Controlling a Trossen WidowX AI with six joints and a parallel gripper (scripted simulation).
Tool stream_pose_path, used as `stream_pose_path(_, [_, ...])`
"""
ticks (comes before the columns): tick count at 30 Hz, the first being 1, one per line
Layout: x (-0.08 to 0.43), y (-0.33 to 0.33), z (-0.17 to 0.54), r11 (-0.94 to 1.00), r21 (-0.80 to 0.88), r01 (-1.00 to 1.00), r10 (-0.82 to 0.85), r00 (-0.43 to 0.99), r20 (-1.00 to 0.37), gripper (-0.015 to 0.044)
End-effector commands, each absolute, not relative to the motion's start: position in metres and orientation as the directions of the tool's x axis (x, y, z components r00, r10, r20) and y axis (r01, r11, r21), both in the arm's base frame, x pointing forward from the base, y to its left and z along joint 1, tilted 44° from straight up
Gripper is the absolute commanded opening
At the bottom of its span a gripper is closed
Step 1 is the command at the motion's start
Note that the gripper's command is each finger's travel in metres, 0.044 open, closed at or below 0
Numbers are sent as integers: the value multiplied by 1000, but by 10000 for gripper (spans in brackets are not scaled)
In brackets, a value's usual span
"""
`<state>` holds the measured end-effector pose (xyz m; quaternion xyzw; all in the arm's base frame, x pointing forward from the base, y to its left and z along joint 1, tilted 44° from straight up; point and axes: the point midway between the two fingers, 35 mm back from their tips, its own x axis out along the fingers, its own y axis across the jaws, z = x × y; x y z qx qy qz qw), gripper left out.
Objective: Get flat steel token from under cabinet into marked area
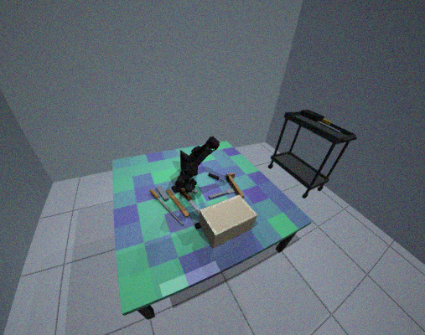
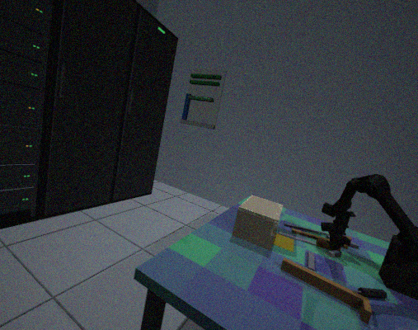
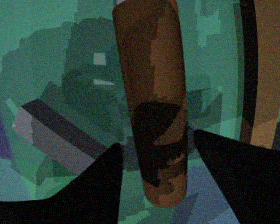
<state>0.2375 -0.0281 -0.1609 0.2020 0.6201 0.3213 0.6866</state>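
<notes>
My gripper (image 1: pixel 185 191) (image 2: pixel 337 247) (image 3: pixel 157 141) is low over the table, its fingers parted on both sides of a brown wooden handle (image 3: pixel 158 65) (image 2: pixel 324 243). In the wrist view a gap shows beside the handle at each fingertip. The handle's thin grey shaft (image 1: pixel 193 204) points toward the cabinet. The pale box-shaped cabinet (image 1: pixel 228 213) (image 2: pixel 257 224) stands on the table; its vent slots are not visible. A grey flat-sided piece (image 3: pixel 56 137) lies left of the handle, partly behind a finger; I cannot tell whether it is the token. A yellow patch (image 2: pixel 286 242) lies beside the cabinet.
A wooden strip (image 1: pixel 178 203) (image 3: pixel 268 65) and a long thin tool (image 1: pixel 170 210) lie beside the handle. An L-shaped wooden piece (image 1: pixel 236 186) (image 2: pixel 323 282), a grey bar (image 1: pixel 220 195) (image 2: pixel 311 261) and a black-handled tool (image 1: pixel 214 177) (image 2: pixel 373 293) lie on the other side.
</notes>
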Motion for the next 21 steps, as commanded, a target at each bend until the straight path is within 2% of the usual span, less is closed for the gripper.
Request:
stream_pose_path(1, [238, -29, -160, 712, 676, -192, 692, 25, -722, 270])
stream_pose_path(8, [238, -26, -162, 711, 675, -196, 692, 25, -722, 270])
stream_pose_path(13, [238, -28, -161, 712, 676, -192, 692, 24, -722, 139])
stream_pose_path(21, [238, -28, -161, 712, 676, -192, 692, 24, -722, 85])
